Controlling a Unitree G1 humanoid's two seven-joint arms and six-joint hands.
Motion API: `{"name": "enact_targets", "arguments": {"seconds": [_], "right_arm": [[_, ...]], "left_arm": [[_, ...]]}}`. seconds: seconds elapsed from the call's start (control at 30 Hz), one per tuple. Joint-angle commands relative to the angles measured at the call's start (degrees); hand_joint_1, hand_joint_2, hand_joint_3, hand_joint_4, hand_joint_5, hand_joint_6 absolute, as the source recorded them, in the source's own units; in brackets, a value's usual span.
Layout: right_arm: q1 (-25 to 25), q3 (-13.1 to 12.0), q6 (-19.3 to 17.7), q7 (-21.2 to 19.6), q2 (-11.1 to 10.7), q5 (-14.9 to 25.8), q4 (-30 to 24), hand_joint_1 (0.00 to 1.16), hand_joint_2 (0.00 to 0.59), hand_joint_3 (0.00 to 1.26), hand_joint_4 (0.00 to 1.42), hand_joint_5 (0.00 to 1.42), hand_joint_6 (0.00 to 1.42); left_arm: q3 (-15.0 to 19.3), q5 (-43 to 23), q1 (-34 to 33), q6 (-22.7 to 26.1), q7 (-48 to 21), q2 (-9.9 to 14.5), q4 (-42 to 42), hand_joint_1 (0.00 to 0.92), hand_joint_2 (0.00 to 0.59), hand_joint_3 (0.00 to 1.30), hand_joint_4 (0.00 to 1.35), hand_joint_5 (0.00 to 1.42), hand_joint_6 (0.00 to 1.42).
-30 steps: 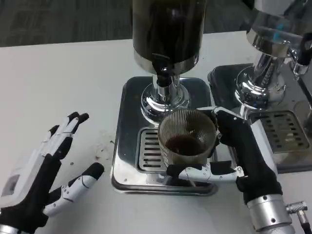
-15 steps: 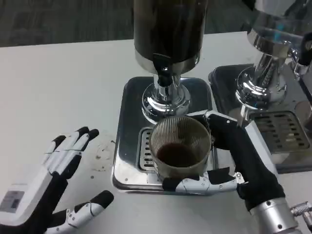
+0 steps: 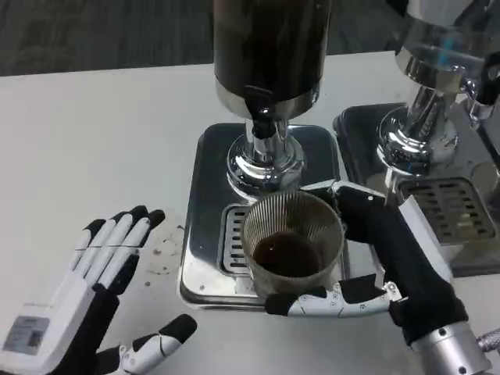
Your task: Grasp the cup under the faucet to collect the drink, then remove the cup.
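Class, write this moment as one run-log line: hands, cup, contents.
right hand: grips cup | cup: ribbed, held above front of drip tray | contents: dark drink | left hand: fingers spread, holds nothing

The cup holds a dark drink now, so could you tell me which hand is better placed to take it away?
Right. The right hand already grips the cup, while the left hand is held open above the table.

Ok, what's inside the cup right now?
The cup, held by the right hand, has dark liquid pooled at its bottom; the ribbed inner wall above it is bare. How deep the drink goes can't be judged, since the liquid hides the cup's floor.
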Motion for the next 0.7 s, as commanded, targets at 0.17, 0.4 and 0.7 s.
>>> {"name": "enact_targets", "arguments": {"seconds": [0.17, 0.4, 0.7], "right_arm": [[0.4, 0.0, -0.8, -0.7, 0.9, 1.3, -2.9, 1.07, 0.091, 0.70, 0.87, 0.87, 1.03], [0.4, -0.1, -0.6, -1.0, 1.4, 1.3, -2.9, 1.07, 0.091, 0.70, 0.87, 0.87, 1.03], [0.1, -0.5, -0.8, -1.7, 2.5, 1.0, -2.0, 1.07, 0.091, 0.71, 0.87, 0.88, 1.03]], "left_arm": [[-0.4, 0.2, 0.9, 1.3, 0.5, -0.5, -1.1, 0.000, 0.178, 0.05, 0.00, 0.02, 0.00], [-0.8, -0.1, 0.6, 1.5, 0.3, -0.5, -1.1, 0.000, 0.177, 0.05, 0.00, 0.02, 0.00], [-0.8, -0.4, 0.4, 1.3, 0.3, -0.5, -0.7, 0.000, 0.177, 0.05, 0.00, 0.02, 0.00]]}}
